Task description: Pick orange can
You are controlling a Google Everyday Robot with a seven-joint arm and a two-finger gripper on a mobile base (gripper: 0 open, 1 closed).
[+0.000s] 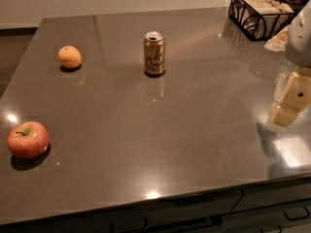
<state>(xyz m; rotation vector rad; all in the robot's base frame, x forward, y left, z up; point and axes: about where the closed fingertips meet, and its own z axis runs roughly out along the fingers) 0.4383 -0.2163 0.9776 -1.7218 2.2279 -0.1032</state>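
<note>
The orange can point(154, 53) stands upright on the dark grey countertop point(160, 140), a little behind the middle. It is slim and orange-gold, with a silver top and dark cursive lettering. My gripper point(290, 103) is at the right edge of the view, pale cream below a white arm part point(302, 33). It hovers well above the counter, far to the right of the can and nearer the front. It holds nothing that I can see.
A round orange fruit point(70, 57) lies to the left of the can. A red apple point(27, 140) sits near the front left edge. A black wire basket point(260, 13) with pale packets stands at the back right corner. Drawers point(272, 212) run below the counter's front edge.
</note>
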